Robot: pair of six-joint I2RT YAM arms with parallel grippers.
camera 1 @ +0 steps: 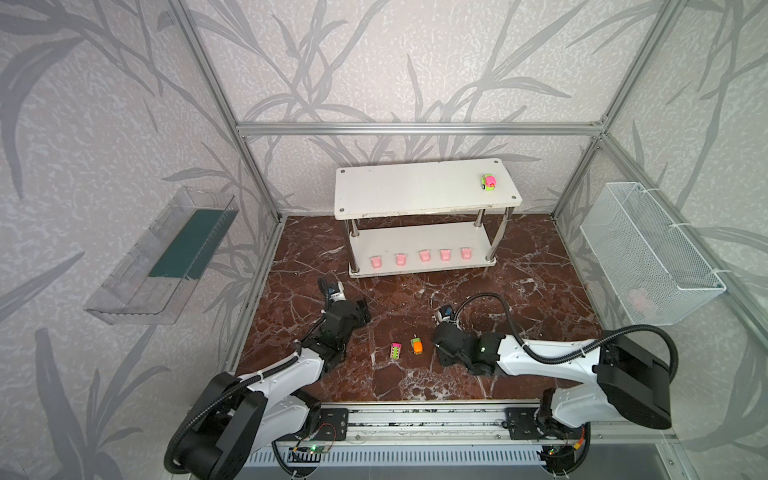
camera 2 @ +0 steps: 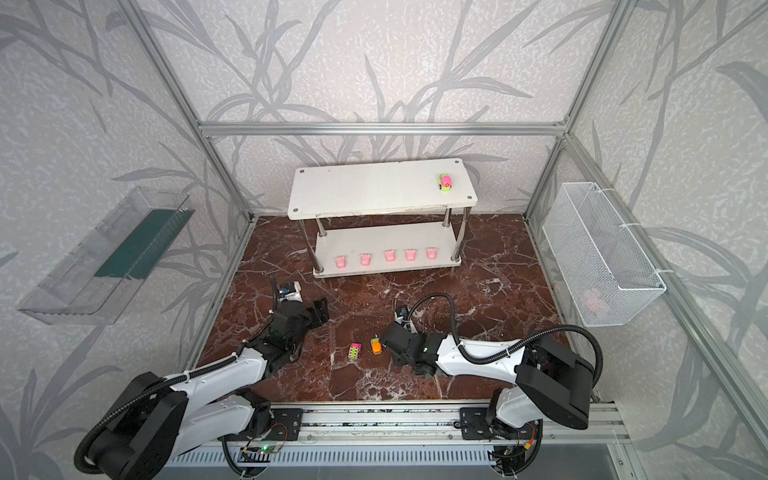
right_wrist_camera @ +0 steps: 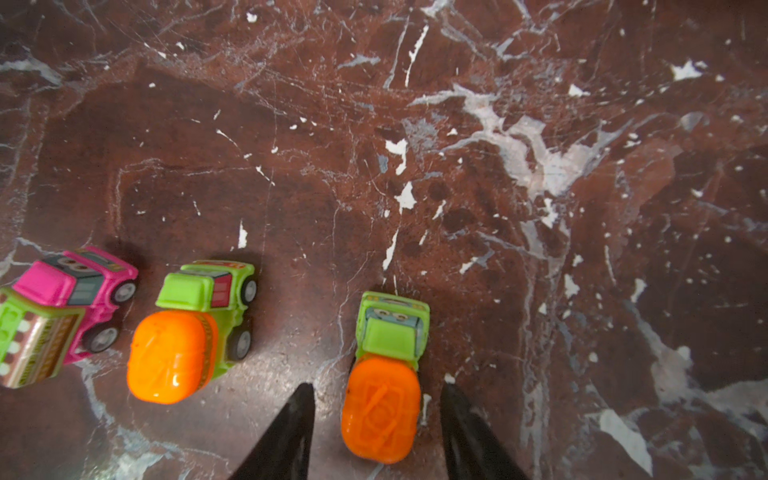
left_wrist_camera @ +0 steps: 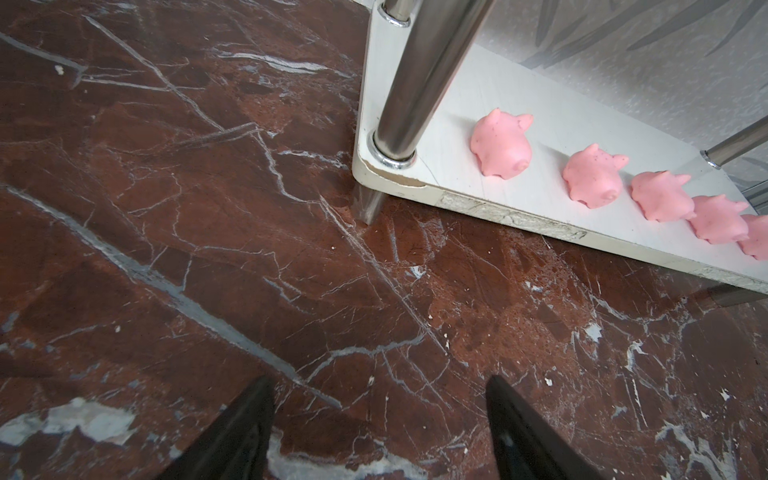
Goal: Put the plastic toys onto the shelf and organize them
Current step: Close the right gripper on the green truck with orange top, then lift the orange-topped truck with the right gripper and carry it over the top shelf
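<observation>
My right end effector (right_wrist_camera: 376,388) is apart around a green-and-orange car (right_wrist_camera: 386,345) on the table (right_wrist_camera: 540,166), not touching it; a second orange car (right_wrist_camera: 187,332) and a pink car (right_wrist_camera: 66,307) sit beside. My left end effector (left_wrist_camera: 378,399) gapes empty. On the shelf (camera 1: 415,191): five pink pieces (left_wrist_camera: 500,145) below, a green-and-pink car (camera 1: 488,182) on top.
</observation>
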